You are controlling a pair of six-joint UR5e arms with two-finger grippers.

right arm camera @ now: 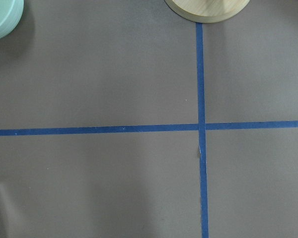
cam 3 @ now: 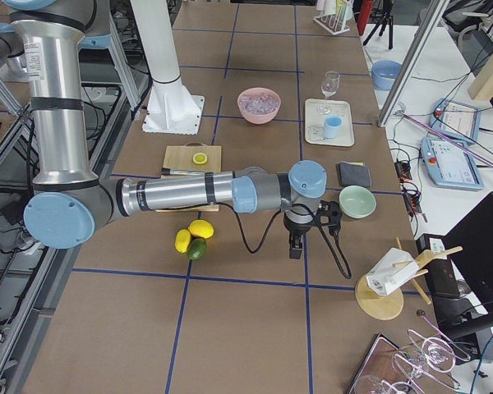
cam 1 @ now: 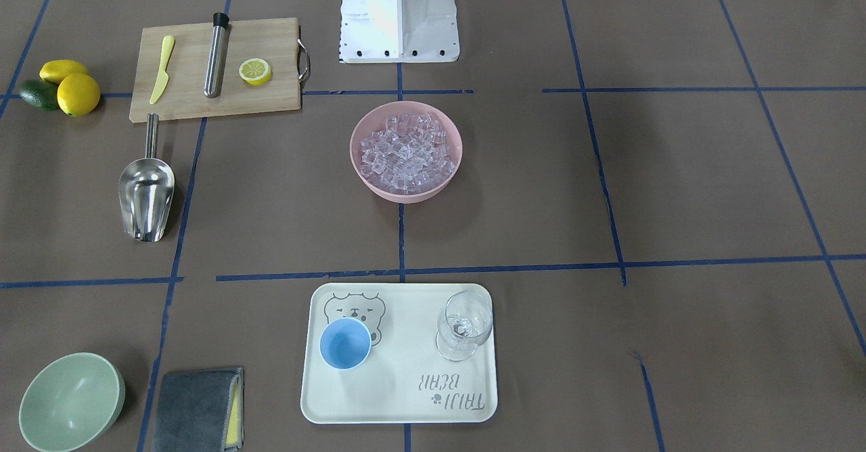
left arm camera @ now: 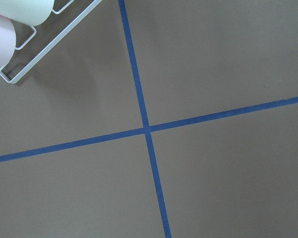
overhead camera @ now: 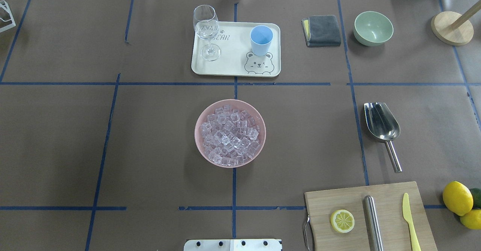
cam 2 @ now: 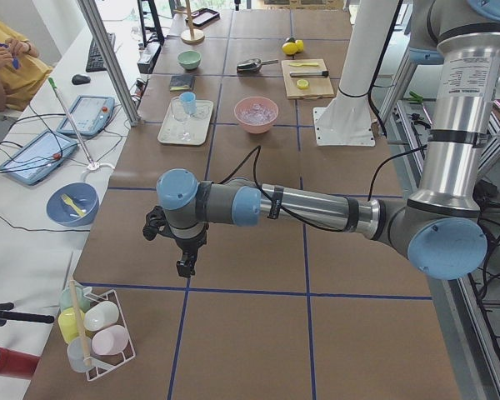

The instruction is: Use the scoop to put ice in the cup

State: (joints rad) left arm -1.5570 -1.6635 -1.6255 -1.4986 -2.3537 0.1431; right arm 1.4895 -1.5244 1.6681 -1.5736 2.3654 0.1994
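The ice [overhead camera: 230, 133] is heaped in a pink bowl [overhead camera: 199, 123] at the table's middle. The light-blue cup [overhead camera: 261, 40] stands upright on a cream tray [overhead camera: 229, 65] beyond the bowl. The steel scoop [overhead camera: 381, 125] lies on the table on the robot's right, handle toward the robot. My left gripper [cam 2: 186, 265] hangs over bare table far to the left, seen only in the exterior left view. My right gripper [cam 3: 294, 249] hangs far to the right near the green bowl, seen clearly only in the exterior right view. I cannot tell whether either is open or shut.
A stemmed glass [overhead camera: 206, 31] shares the tray. A cutting board [overhead camera: 370, 217] holds a lemon half, a steel cylinder and a yellow knife. A grey cloth [overhead camera: 322, 30], a green bowl [overhead camera: 373, 28], lemons [overhead camera: 457, 198] and a wooden stand [overhead camera: 452, 27] are on the right.
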